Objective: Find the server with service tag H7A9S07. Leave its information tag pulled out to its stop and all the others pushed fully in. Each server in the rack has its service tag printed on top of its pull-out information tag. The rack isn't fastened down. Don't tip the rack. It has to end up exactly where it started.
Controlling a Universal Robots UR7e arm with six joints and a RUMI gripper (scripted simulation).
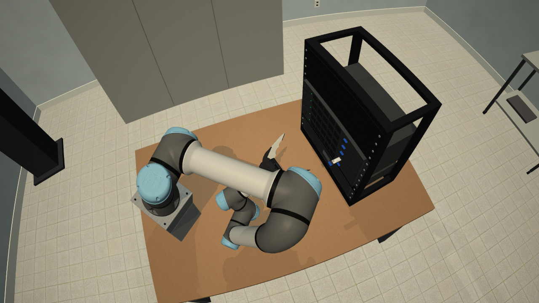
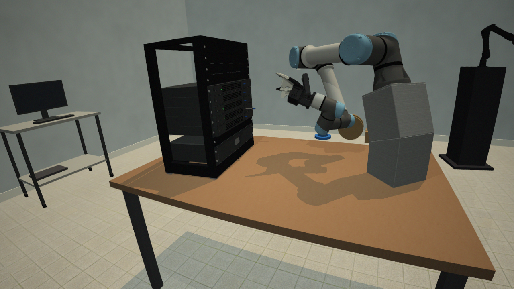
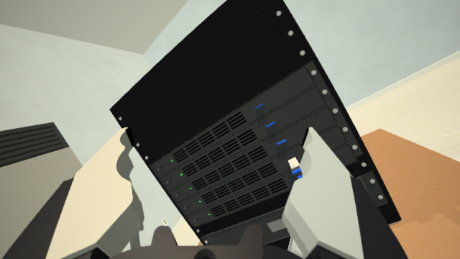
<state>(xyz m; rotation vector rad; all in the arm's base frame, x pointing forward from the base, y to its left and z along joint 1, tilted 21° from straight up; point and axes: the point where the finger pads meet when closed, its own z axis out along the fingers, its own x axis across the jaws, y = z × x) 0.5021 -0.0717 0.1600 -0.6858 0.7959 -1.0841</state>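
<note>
The black rack [image 1: 331,86] [image 2: 203,107] [image 3: 215,83] stands upright on the table, holding several servers with green lights. On the fourth server from the top, a white information tag [image 1: 336,160] [image 2: 249,108] [image 3: 293,162] with a blue end sticks out; its print is unreadable. The top three servers show only blue tabs [image 1: 345,140] [image 3: 270,124] near the front. The lowest blue tab [image 2: 246,116] [image 3: 300,176] is partly hidden by a finger in the wrist view. My gripper [image 2: 277,81] [image 3: 219,129] is open and empty, in front of the rack and apart from it, tilted relative to it.
The wooden table [image 1: 211,131] [image 2: 287,230] bears the rack and the arm's grey pedestal [image 1: 184,222] [image 2: 395,143]. A tall grey cabinet [image 1: 180,45] stands beyond the table. A side desk with a monitor [image 2: 38,99] stands behind the rack.
</note>
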